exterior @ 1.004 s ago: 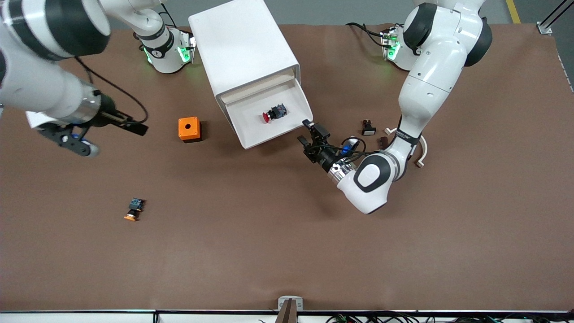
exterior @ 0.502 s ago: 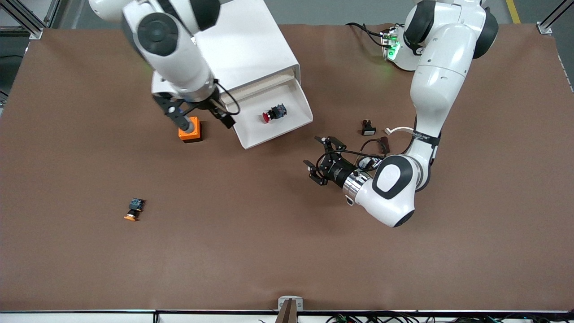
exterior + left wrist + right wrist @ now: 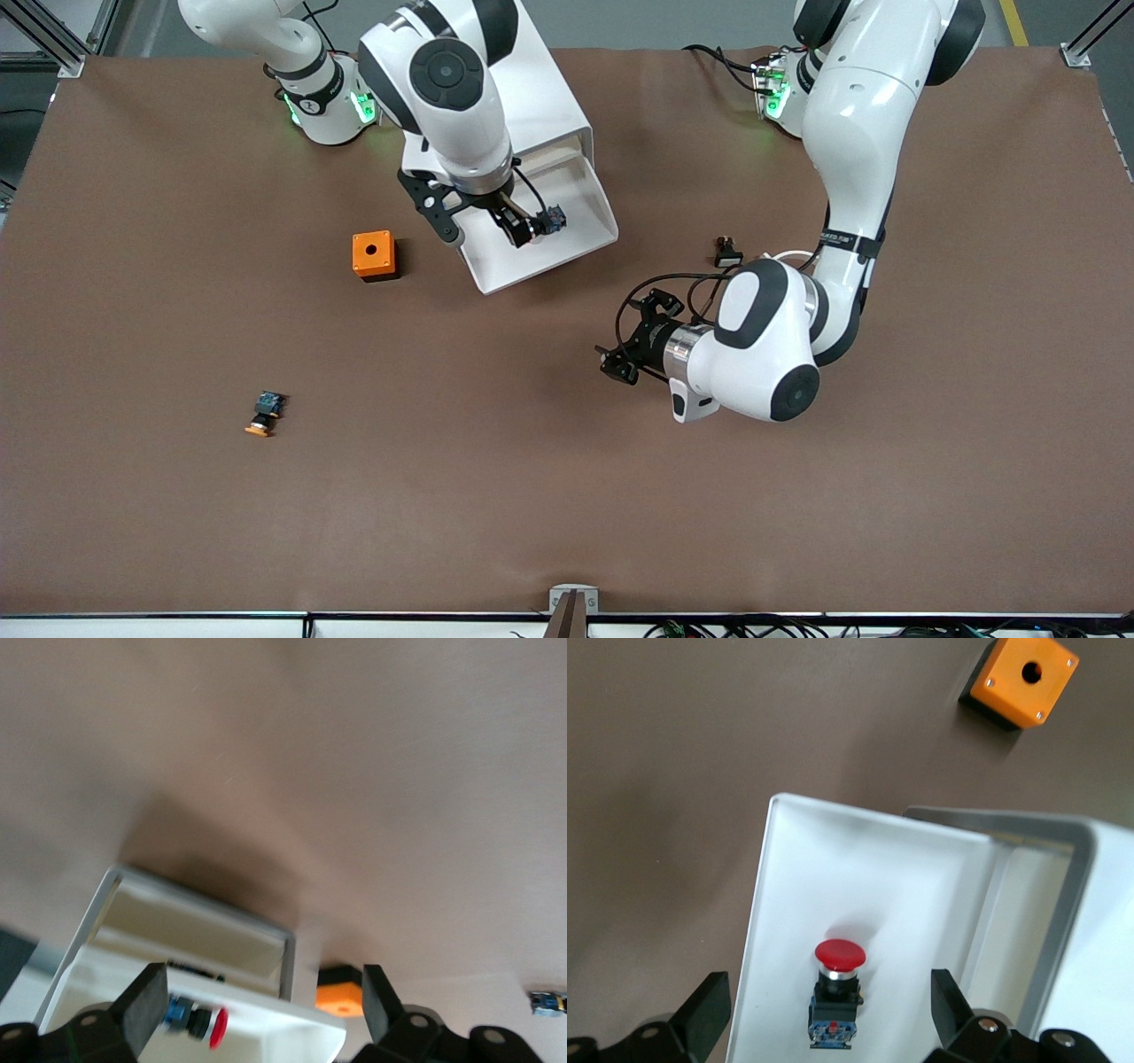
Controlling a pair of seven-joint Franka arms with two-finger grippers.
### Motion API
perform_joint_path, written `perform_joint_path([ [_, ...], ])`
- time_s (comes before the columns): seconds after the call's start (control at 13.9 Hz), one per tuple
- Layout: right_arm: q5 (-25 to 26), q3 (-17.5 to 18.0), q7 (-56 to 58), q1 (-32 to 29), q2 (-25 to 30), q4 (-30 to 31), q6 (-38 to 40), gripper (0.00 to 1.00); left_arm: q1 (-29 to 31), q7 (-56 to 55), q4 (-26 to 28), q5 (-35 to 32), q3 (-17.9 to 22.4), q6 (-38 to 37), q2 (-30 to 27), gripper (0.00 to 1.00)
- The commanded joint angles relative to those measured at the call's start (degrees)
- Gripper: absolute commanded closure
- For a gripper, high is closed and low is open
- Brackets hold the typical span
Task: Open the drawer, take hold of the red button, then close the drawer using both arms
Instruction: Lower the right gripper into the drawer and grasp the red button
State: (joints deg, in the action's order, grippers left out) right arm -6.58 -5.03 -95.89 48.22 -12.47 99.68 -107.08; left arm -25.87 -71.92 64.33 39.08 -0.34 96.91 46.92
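Observation:
The drawer (image 3: pixel 585 241) stands pulled out of the white cabinet (image 3: pixel 540 97). The red-capped button (image 3: pixel 840 954) lies in it on its side; in the front view only its blue-black body (image 3: pixel 554 219) shows beside a finger. My right gripper (image 3: pixel 485 232) hangs open over the drawer, and the button lies between its fingers in the right wrist view (image 3: pixel 824 1014), with nothing held. My left gripper (image 3: pixel 627 339) is open and empty, well above the table, nearer the front camera than the drawer. Its own view (image 3: pixel 261 1005) shows the drawer (image 3: pixel 266 1032) and the button (image 3: pixel 199 1023) farther off.
An orange box (image 3: pixel 374 254) with a hole sits beside the drawer toward the right arm's end. An orange-capped button (image 3: pixel 263 415) lies nearer the camera. A black button with a white face (image 3: pixel 727 254) lies by the left arm's forearm.
My right arm has swung from its end of the table, past the orange box, to over the open drawer. My left gripper has drawn back from the drawer's front corner.

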Motion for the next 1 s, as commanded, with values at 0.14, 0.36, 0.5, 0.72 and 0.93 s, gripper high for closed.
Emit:
perform_joint_path([
  [0.14, 0.34, -0.95, -5.0, 3.54, -3.87, -0.18, -4.09, 0.0, -2.42, 3.89, 1.14, -9.88, 1.04, 5.74, -2.36, 0.01],
  [0.36, 0.51, -0.95, -7.11, 4.86, -5.98, -0.27, -6.11, 0.0, -2.78, 3.71, 1.23, -11.13, 1.04, 6.01, -2.36, 0.01],
  [0.5, 0.6, -0.95, -7.91, 5.83, -7.12, -0.27, -6.56, 0.0, -2.87, 3.71, 1.23, -11.31, 1.13, 6.1, -2.36, 0.01],
  [0.72, 0.51, -0.95, -8.96, 7.24, -8.35, -0.27, -6.65, 0.0, -2.96, 3.8, 1.23, -11.31, 1.04, 6.1, -3.15, 0.01],
  [0.93, 0.51, -0.95, -9.23, 8.55, -9.76, -0.36, -6.74, 0.0, -3.13, 3.71, 1.32, -11.31, 1.13, 6.1, -3.24, 0.01],
])
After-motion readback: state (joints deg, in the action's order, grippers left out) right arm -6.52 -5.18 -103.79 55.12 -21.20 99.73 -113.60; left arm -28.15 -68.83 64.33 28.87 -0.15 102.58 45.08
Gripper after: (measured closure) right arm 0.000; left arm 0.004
